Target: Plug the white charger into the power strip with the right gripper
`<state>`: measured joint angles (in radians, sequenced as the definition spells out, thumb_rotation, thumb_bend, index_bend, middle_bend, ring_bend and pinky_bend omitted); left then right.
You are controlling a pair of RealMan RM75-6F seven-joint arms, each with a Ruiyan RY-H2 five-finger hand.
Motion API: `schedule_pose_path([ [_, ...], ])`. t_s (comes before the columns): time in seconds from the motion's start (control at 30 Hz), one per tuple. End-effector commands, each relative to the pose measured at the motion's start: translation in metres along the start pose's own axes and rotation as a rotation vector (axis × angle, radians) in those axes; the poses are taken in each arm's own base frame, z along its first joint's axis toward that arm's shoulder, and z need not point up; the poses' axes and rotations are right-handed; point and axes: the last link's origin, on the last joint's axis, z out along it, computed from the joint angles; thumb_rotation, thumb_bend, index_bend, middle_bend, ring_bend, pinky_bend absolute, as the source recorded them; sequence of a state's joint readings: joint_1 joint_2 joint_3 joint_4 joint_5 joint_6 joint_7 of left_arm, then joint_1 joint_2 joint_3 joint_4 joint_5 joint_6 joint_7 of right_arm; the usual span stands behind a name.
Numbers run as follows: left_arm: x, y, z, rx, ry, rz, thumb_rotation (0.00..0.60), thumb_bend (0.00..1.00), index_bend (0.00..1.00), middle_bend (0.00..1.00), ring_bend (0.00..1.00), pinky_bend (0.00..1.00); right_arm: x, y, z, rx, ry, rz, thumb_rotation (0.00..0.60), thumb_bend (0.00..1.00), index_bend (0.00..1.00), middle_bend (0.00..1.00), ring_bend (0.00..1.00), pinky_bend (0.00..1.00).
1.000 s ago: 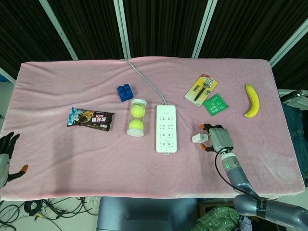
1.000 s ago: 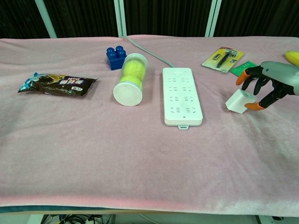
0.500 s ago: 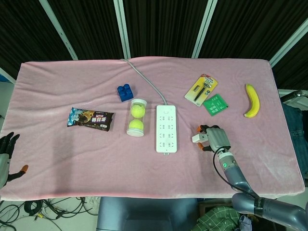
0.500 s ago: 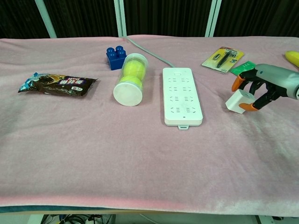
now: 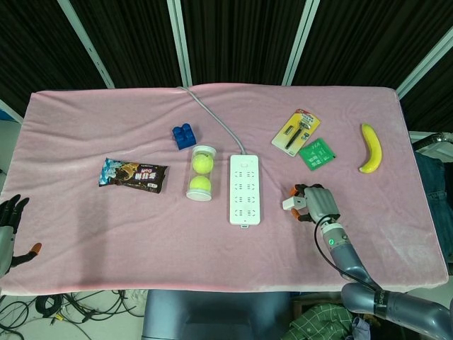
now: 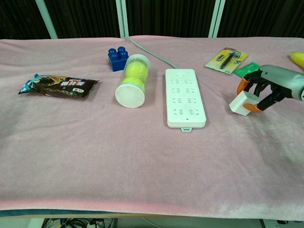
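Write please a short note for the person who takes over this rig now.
Right hand: fingers closed around the charger, which looks to sit on the cloth, right of the strip.
Left hand: idle at the table's left edge, fingers apart, holding nothing.
Done: charger reached and gripped.
Left: lift it, carry it over to the strip, line up the prongs with a socket, press in. Prongs are not visible.

Pink-clothed table (image 5: 106, 234). Power strip (image 5: 244, 188) central; ball tube (image 5: 201, 173), blue brick (image 5: 184, 136), snack bar (image 5: 133, 175) left of it; charger (image 5: 291, 204), carded tool (image 5: 296, 132), green packet (image 5: 317, 154), banana (image 5: 370, 148) right.
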<state>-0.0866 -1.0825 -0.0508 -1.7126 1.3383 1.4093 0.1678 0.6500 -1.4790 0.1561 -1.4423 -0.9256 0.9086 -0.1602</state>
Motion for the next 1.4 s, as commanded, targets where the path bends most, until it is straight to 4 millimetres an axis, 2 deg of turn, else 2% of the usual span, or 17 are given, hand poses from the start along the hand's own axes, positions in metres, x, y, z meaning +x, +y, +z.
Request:
schedule_pose_path([
  [0.03,0.0,0.0,0.0,0.0,-0.001,0.001,0.6,0.24,0.0,0.0,0.0,0.0,0.001,0.0,0.0,-0.001,-0.001,0.003,0.6,0.28,0.41,0.38,0.43,0.24],
  [0.23,0.0,0.0,0.0,0.001,-0.003,0.004,0.6,0.24,0.0,0.0,0.0,0.0,0.001,0.0,0.001,-0.004,-0.01,-0.001,0.6,0.28,0.43,0.39,0.43,0.24],
  [0.6,0.0,0.0,0.0,0.005,-0.004,0.001,0.6,0.24,0.0,0.0,0.0,0.0,-0.002,0.001,0.003,-0.002,-0.016,0.002,0.6,0.29,0.53,0.48,0.51,0.27],
  [0.77,0.0,0.0,0.0,0.005,-0.005,0.0,0.6,0.24,0.0,0.0,0.0,0.01,0.002,-0.003,0.004,0.018,0.006,0.022,0.6,0.31,0.56,0.5,0.53,0.3],
  [0.9,0.0,0.0,0.0,0.005,-0.007,-0.002,0.6,0.24,0.0,0.0,0.0,0.01,0.013,-0.01,0.005,0.053,0.021,-0.006,0.6,0.32,0.6,0.54,0.56,0.31],
  [1.03,0.0,0.0,0.0,0.004,-0.007,-0.004,0.6,0.24,0.0,0.0,0.0,0.01,0.029,-0.023,0.004,0.093,0.007,-0.073,0.6,0.32,0.62,0.55,0.57,0.36],
  [1.17,0.0,0.0,0.0,0.003,-0.01,-0.004,0.6,0.24,0.0,0.0,0.0,0.01,0.041,-0.042,0.0,0.112,-0.09,-0.138,0.6,0.32,0.62,0.55,0.58,0.36],
  [1.4,0.0,0.001,0.001,0.002,-0.013,-0.011,0.6,0.24,0.0,0.0,0.0,0.01,0.059,-0.092,-0.001,0.11,-0.198,-0.223,0.6,0.31,0.65,0.57,0.6,0.41],
])
